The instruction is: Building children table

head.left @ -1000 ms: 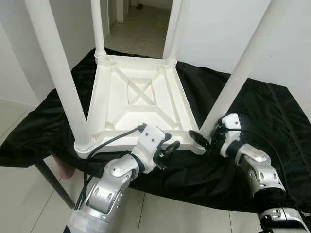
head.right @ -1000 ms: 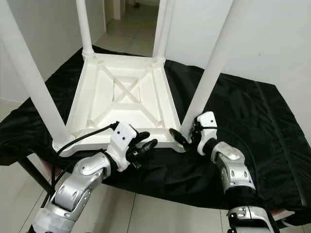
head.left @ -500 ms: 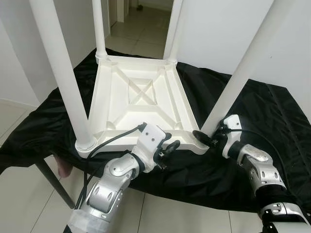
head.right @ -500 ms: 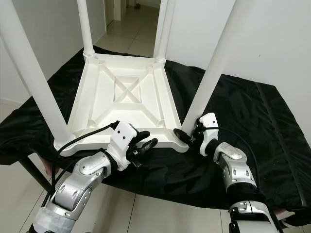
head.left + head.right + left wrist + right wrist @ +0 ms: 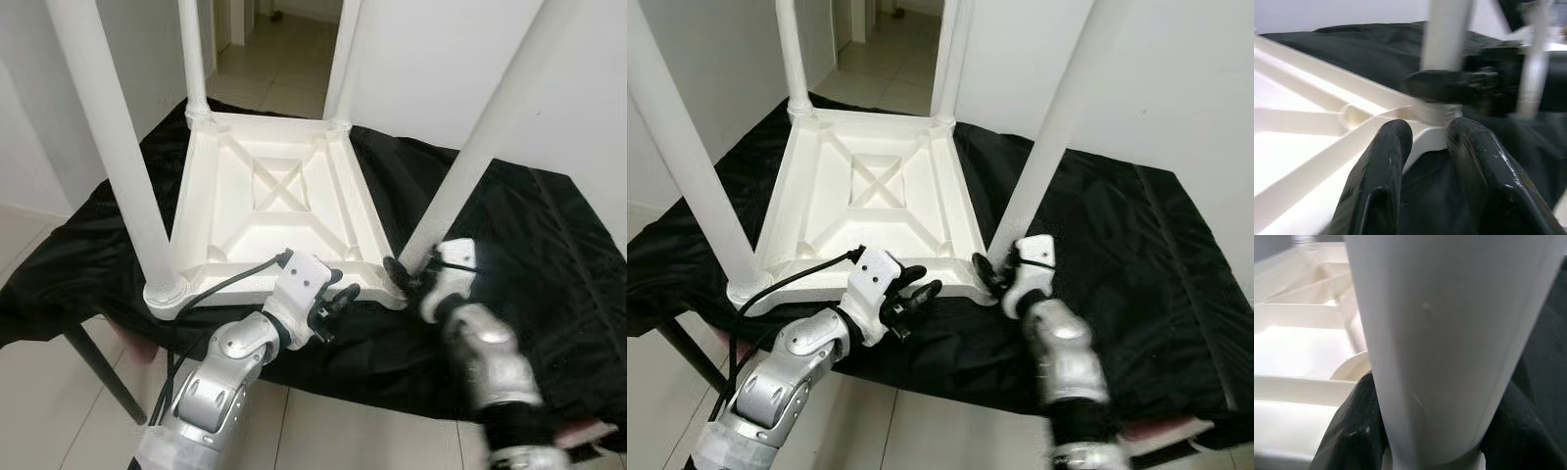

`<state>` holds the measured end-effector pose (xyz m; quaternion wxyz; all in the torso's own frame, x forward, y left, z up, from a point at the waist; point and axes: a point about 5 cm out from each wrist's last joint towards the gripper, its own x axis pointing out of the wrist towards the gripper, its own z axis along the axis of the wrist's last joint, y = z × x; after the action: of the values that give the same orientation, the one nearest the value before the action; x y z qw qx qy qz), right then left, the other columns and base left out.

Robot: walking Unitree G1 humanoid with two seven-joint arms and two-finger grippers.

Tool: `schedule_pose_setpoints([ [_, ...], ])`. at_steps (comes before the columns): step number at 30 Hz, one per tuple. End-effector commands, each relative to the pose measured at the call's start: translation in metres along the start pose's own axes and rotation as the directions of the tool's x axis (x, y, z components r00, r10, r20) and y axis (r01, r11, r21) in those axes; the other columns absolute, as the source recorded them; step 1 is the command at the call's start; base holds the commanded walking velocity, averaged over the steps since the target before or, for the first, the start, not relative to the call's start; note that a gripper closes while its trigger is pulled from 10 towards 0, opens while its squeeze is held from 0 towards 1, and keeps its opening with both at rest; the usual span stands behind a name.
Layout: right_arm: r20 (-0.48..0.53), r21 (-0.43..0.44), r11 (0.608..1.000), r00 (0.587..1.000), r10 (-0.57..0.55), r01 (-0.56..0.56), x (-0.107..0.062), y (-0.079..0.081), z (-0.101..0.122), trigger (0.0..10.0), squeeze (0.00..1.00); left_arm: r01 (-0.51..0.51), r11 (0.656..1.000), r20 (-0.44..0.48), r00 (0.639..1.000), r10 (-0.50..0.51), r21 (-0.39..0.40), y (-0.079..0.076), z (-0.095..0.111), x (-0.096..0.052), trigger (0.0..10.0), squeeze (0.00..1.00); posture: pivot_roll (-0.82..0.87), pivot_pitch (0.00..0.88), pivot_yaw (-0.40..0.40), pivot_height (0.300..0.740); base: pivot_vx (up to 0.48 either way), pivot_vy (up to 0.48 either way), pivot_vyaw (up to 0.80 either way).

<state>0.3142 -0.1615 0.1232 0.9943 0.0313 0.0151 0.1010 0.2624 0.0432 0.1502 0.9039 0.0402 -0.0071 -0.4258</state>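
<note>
The white plastic kids' table (image 5: pixel 274 196) lies upside down on a black cloth (image 5: pixel 549 235). All 4 legs look to be in already, so the job seems nearly done. What's left, prob: make the near right leg (image 5: pixel 470 157) tight & flip the table over. The right gripper (image 5: pixel 407 279) hugs the bottom of that leg, a finger on each side. The left gripper (image 5: pixel 338 299) is at the table's near edge, fingers a bit apart, holding nothing.
</note>
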Motion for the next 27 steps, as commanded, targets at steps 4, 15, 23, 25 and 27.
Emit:
schedule_pose_setpoints([
  [4,-0.04,0.023,0.987,0.987,-0.155,0.156,-0.001,0.004,-0.009,10.0,0.0,-0.006,1.0,-0.017,1.0,0.006,0.001,-0.002,-0.003,-0.001,10.0,0.0,0.01,0.013,-0.122,0.74,0.0,0.0,0.0],
  [15,-0.014,0.119,0.974,0.981,-0.194,0.194,0.003,0.051,-0.001,10.0,0.0,-0.019,1.0,-0.016,1.0,0.019,-0.006,-0.003,-0.003,0.0,10.0,0.0,0.01,0.019,-0.142,0.74,0.0,0.0,0.0],
  [23,0.039,0.09,0.981,0.984,-0.173,0.169,-0.002,0.032,0.011,10.0,1.0,-0.028,1.0,-0.01,1.0,0.028,-0.004,-0.001,-0.002,0.002,10.0,0.0,0.01,0.018,-0.148,0.74,0.0,0.0,0.0],
  [25,0.052,0.083,0.985,0.986,-0.159,0.154,-0.005,0.023,0.013,10.0,1.0,-0.03,1.0,-0.009,1.0,0.03,-0.005,-0.001,-0.002,0.002,10.0,0.0,0.0,0.018,-0.15,0.74,0.0,0.0,0.0],
  [27,0.034,0.077,0.992,0.994,-0.1,0.098,-0.007,0.015,0.012,10.0,1.0,-0.03,1.0,-0.009,1.0,0.03,-0.005,-0.001,-0.003,0.002,10.0,0.0,0.0,0.016,-0.151,0.74,0.0,0.0,0.0],
])
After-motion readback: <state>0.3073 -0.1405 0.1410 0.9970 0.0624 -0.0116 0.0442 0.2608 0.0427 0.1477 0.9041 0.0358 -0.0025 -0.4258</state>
